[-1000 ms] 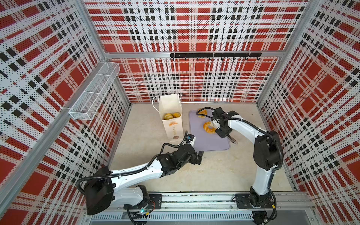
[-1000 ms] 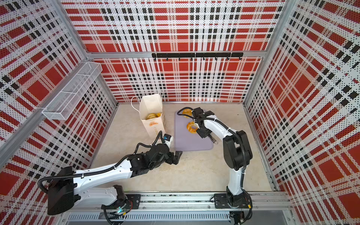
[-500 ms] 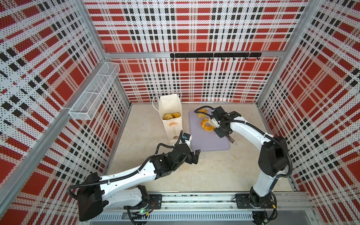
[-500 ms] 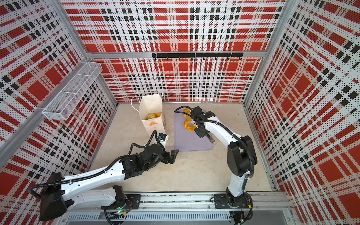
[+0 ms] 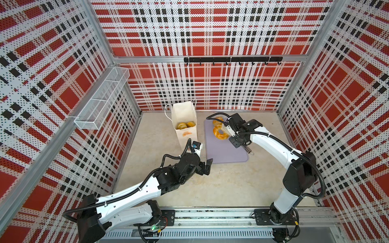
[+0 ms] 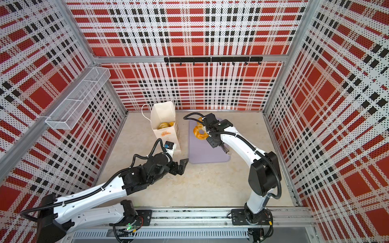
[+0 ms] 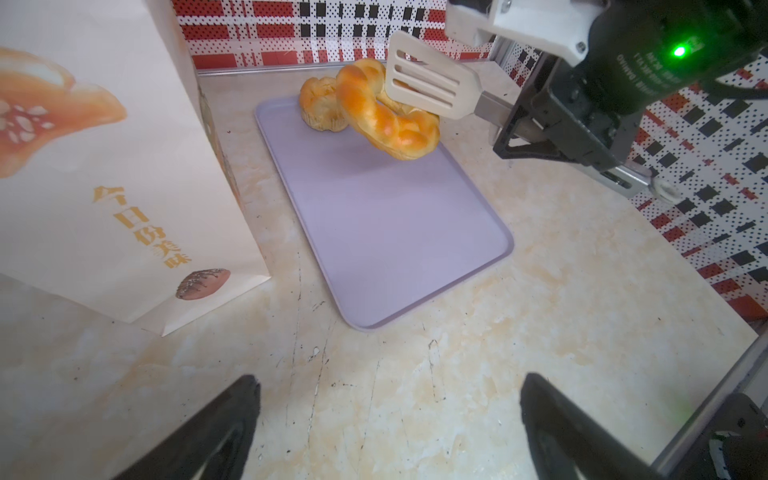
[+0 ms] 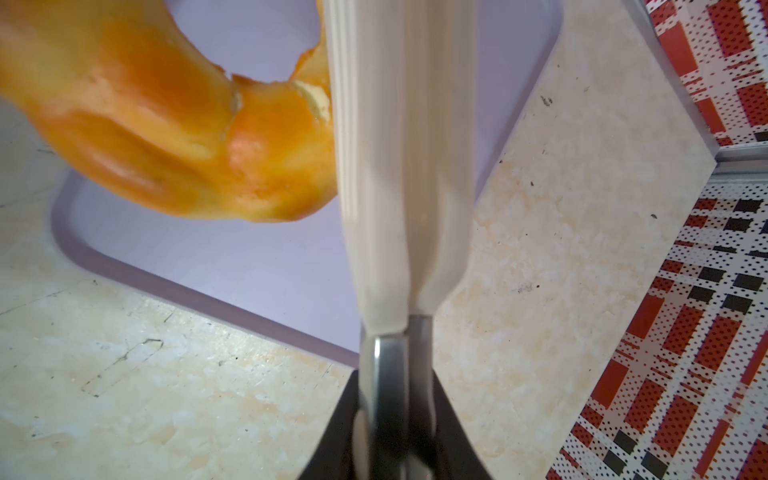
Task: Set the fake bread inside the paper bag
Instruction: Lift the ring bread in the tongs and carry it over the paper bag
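Observation:
The cream paper bag (image 5: 182, 114) (image 6: 163, 117) (image 7: 104, 166) stands open near the back, with two pieces of fake bread (image 5: 185, 125) inside. My right gripper (image 5: 237, 140) (image 8: 399, 436) is shut on the metal handle of white-bladed tongs (image 7: 432, 87) (image 8: 399, 166). The tongs pinch a braided ring of fake bread (image 5: 220, 133) (image 6: 201, 133) (image 7: 386, 120) (image 8: 166, 124), which hangs tilted just above the lilac tray (image 5: 227, 151) (image 7: 395, 216). Another bun (image 7: 320, 104) (image 5: 217, 121) lies at the tray's far end. My left gripper (image 5: 208, 166) (image 6: 182, 165) (image 7: 388, 415) is open and empty over the table, near the tray's front corner.
A white wire-mesh basket (image 5: 101, 103) hangs on the left wall. A black hook rail (image 5: 231, 60) runs along the back wall. Plaid walls close in three sides. The bag stands right beside the tray's left edge.
The right gripper has carried the ring bread in the tongs a little up and left, toward the bag. The left arm has drawn its elbow down, while its gripper has barely moved.

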